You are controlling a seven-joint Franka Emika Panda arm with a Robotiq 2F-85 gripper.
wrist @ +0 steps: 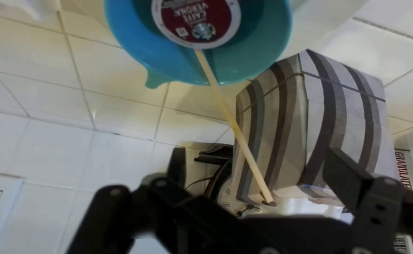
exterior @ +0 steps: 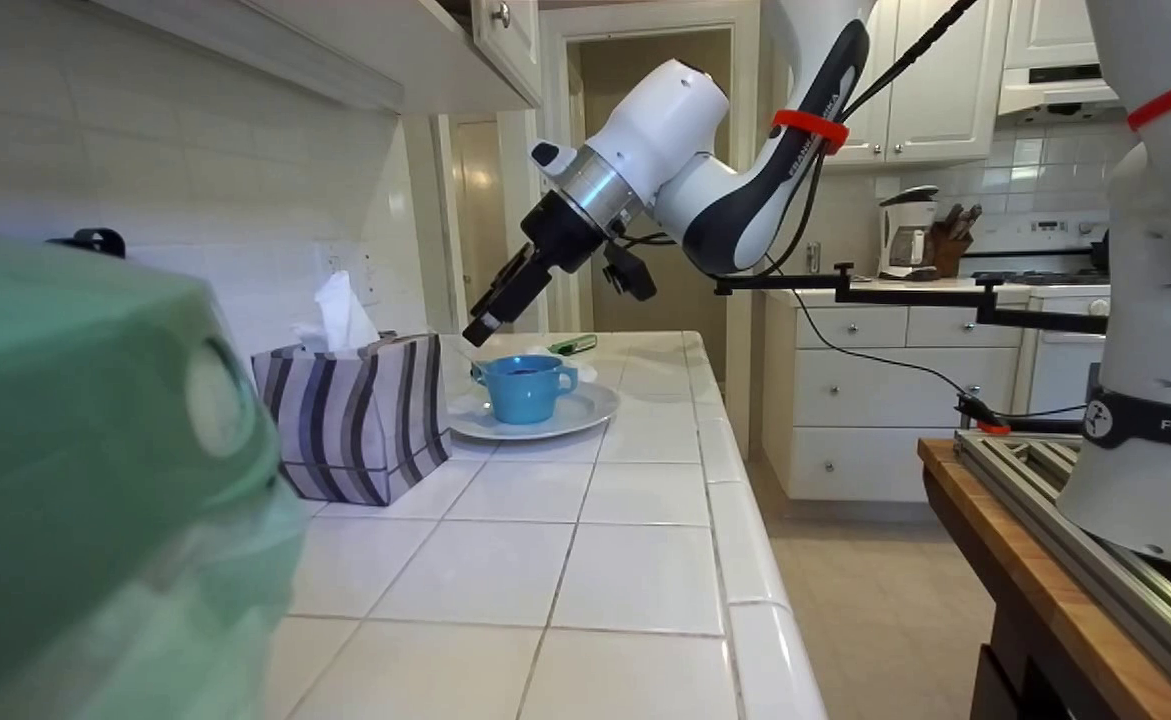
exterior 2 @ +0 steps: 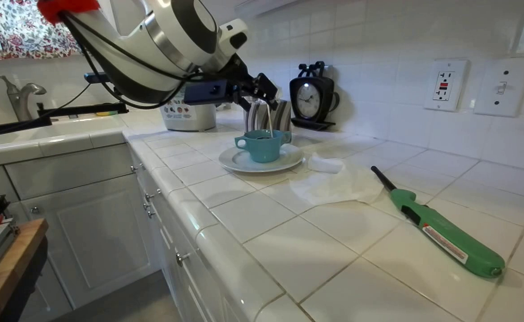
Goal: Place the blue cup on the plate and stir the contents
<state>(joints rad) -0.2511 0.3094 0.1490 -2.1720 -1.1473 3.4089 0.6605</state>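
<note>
A kitchen with white cabinets and a pale tiled wall surrounds a glossy white tiled surface, which fills the lower middle of an exterior view. Near the center of the frame in both exterior views, a squat bright-blue cup with 2 looped handles stands upright on a round, shallow white plate. In the wrist view the cup is cut off by the top edge; inside it sits a round pod with a dark red, white-edged lid, its print CAFFE VERONA upside down. A thin pale-tan stick leans out over the cup's rim.

A jointed white-and-black arm reaches in from the upper right of an exterior view, and its black gripper hangs tilted above the cup. The fingers are spread wide; in the wrist view the stick's upper end shows between them, with a gap on either side.

A tissue box with curving gray, brown and white stripes stands near the plate, left of center. In an exterior view, a green lighter with a black tip lies at the right, crumpled white paper spreads between it and the plate, and a black clock with a round face stands at upper center.
</note>
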